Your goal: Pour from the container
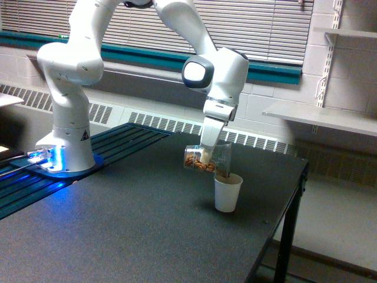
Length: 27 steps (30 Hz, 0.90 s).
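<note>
Dark bench (147, 236), matte and speckled, with a black leg at the exterior view's right edge. White paper cup (227, 193) upright toward the far right corner, brown contents at its rim. Arm base (65, 154) on a blue-lit plate over ribbed dark panel (126, 138) at the left.

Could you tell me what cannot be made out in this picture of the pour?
1. Gripper, exterior view: its fingers merge with the clear container; too small to separate.
2. Fill level of the white paper cup: its wall and the container's mouth hide the inside.
3. Brown contents: too small and blurred to identify.
4. Arm's upper links: cut off by the top edge.
5. Table: cut off by the bottom edge.
</note>
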### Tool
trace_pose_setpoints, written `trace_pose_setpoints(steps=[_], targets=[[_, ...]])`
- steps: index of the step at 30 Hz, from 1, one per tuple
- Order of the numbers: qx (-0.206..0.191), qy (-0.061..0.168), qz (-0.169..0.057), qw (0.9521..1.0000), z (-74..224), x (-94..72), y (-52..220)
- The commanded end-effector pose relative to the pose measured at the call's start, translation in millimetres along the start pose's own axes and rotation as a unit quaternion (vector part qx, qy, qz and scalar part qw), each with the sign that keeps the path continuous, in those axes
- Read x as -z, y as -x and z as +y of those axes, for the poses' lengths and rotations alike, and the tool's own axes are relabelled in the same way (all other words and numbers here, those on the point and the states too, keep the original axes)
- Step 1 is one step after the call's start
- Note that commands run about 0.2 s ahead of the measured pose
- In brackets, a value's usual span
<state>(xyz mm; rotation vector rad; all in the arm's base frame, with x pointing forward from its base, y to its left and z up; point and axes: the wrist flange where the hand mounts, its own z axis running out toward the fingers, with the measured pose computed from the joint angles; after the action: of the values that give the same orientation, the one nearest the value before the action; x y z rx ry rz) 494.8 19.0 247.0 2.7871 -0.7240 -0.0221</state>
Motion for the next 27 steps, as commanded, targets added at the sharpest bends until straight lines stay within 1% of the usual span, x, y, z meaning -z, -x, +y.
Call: trace_pose_setpoints(steps=[1, 9, 16, 27], targets=[[0.015, 0.006, -0.002, 0.9999, -2.3, 0.6, -2.0], [0.026, 0.014, -0.005, 0.9996, -4.5, 0.7, -1.2], [0.035, 0.019, -0.001, 0.9992, -6.4, 3.5, -2.6], [0.046, 0.027, -0.008, 0.9985, -7.6, 1.4, 0.9]])
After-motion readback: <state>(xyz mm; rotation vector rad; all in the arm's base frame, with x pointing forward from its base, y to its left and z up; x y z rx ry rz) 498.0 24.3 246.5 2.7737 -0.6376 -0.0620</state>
